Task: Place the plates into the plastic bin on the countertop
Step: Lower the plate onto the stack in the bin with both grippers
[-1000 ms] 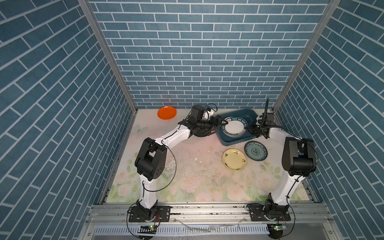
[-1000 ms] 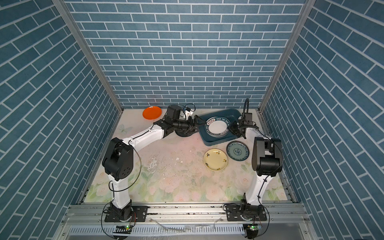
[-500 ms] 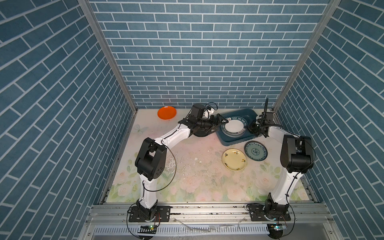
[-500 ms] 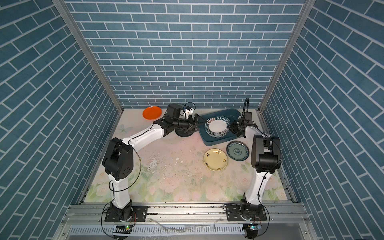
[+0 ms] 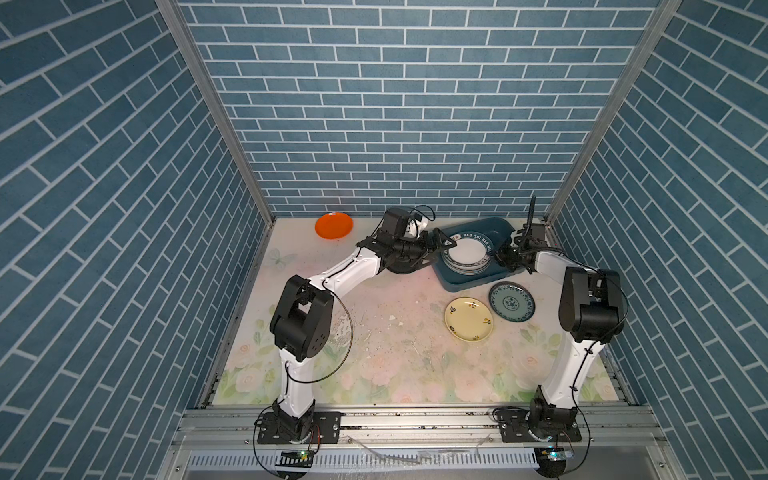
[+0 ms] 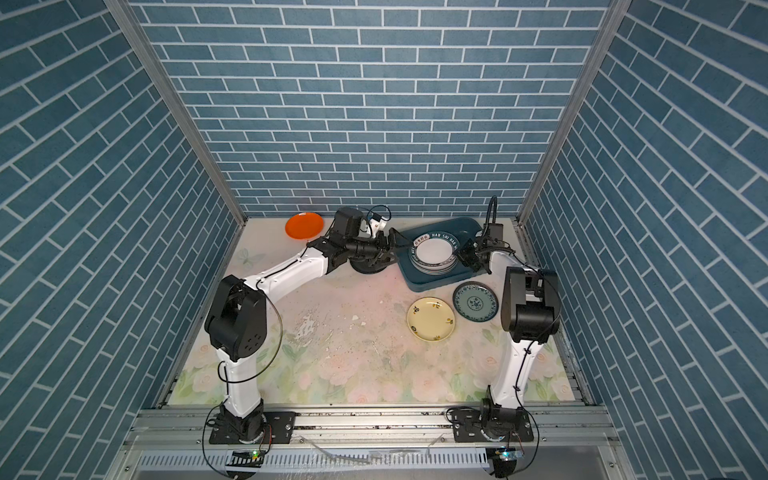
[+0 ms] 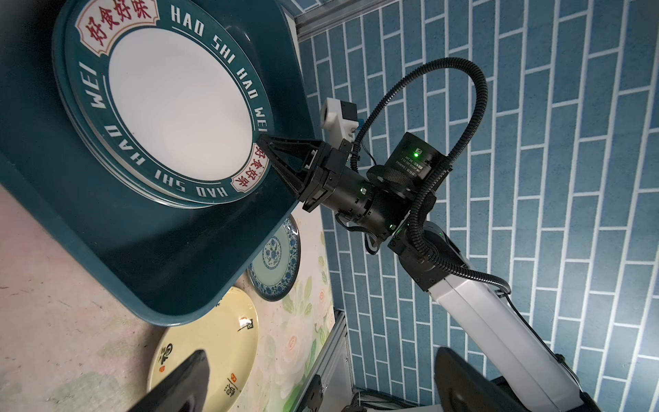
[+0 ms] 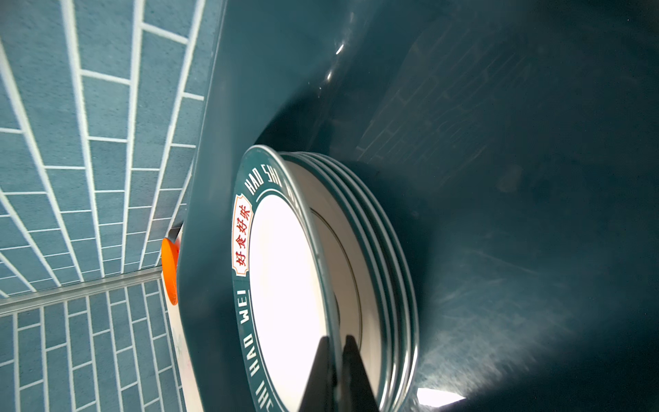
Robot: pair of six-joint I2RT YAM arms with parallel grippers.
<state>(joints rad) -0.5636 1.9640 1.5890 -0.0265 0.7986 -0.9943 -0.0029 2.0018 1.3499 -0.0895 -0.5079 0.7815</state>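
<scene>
- The dark teal-blue rectangular plastic bin (image 5: 465,284) stands at the back of the pale flower-printed surface (image 5: 395,353), on the right arm's side. Inside it lies a flat stack of white round plates with teal lettered rims (image 8: 392,249).
- The right tool (image 7: 263,142) is pinched narrow on the rim of the topmost lettered plate (image 5: 467,251), at the plate's edge facing the bin wall on the right arm's side. The right wrist view shows the rim running between its two fingers.
- That plate is tilted over the stack, its gripped edge held a little above it, so the step in hand looks like letting go. The jaws would need to part and the tool pull outward over that wall, away from the bin's middle.
- The left tool (image 5: 441,245) stands wide and empty at the bin's opposite wall, pointing toward the stack. A black round plate (image 5: 409,268) lies under its wrist, just beside the bin.
- Just outside the bin's front wall lie a pale yellow round plate (image 5: 468,318) and a patterned teal round plate (image 5: 511,301), both nearer the right arm.
- A plain orange round plate (image 5: 333,225) lies well apart from the bin, beyond the left arm and nearer to it.
</scene>
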